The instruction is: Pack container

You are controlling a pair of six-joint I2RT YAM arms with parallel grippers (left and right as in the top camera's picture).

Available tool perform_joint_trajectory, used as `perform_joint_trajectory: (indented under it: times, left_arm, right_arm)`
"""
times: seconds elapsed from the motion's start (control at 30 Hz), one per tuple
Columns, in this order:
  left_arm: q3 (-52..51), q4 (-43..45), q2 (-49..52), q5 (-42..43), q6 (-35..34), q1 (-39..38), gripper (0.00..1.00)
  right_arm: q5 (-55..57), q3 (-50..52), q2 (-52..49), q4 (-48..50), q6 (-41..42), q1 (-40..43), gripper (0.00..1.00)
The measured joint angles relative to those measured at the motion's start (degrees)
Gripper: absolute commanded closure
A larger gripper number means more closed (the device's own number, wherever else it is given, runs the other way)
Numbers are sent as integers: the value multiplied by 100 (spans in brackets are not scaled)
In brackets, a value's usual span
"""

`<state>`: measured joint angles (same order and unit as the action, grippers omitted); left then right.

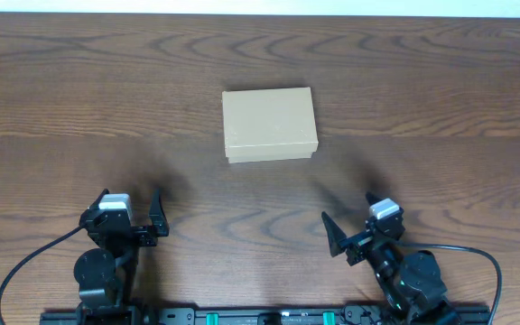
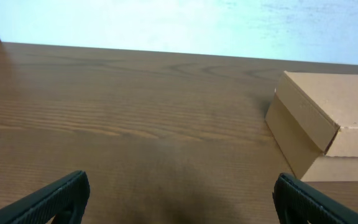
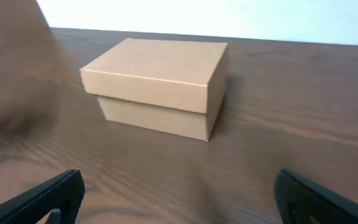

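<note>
The left end effector (image 1: 132, 200) sits near the lower left edge of the counter (image 1: 61, 90). Its two dark fingers are spread wide apart and nothing is held between them. In the left wrist view the same end effector (image 2: 182, 186) shows only its two fingertips (image 2: 73, 186) at the bottom corners, with bare wood grain between them.

The right end effector (image 1: 348, 212) sits near the lower right edge. It is likewise spread wide and holds nothing. In the right wrist view its fingertips (image 3: 67, 186) appear at the bottom corners, and that end effector (image 3: 179, 183) frames bare counter.

Both arms are folded low near the front edge. A black cable (image 1: 16, 271) loops out from the left arm, and another cable (image 1: 481, 262) loops from the right arm. A dark rail (image 1: 269, 316) runs along the bottom edge between the two bases.

The container (image 1: 269, 124), a plain tan cardboard box, rests on the dark brown wood-grain counter near the middle. It lies ahead of both arms, between them, and well apart from each end effector. Its lid is down, with the lid's edge overhanging the lower part.

From the left wrist, the container (image 2: 328, 118) appears at the right edge, partly cut off. From the right wrist, the whole container (image 3: 160, 81) shows, left of centre and turned slightly.
</note>
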<state>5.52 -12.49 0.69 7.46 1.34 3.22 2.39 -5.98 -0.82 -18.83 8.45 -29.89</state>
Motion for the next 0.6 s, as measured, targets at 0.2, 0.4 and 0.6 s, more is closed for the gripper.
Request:
perform_joint_trajectory:
  times: [0.2,0.4,0.6]
  left_arm:
    - [0,0,0,-2,0,0,5]
    - [0,0,0,-2,0,0,5]
    - [0,0,0,-2,0,0,5]
  right_arm:
    - [2,0,0,0,-46,-33,1]
    - [0,2,0,0,-66,-33,1]
    - [2,2,0,0,-74,-33,1]
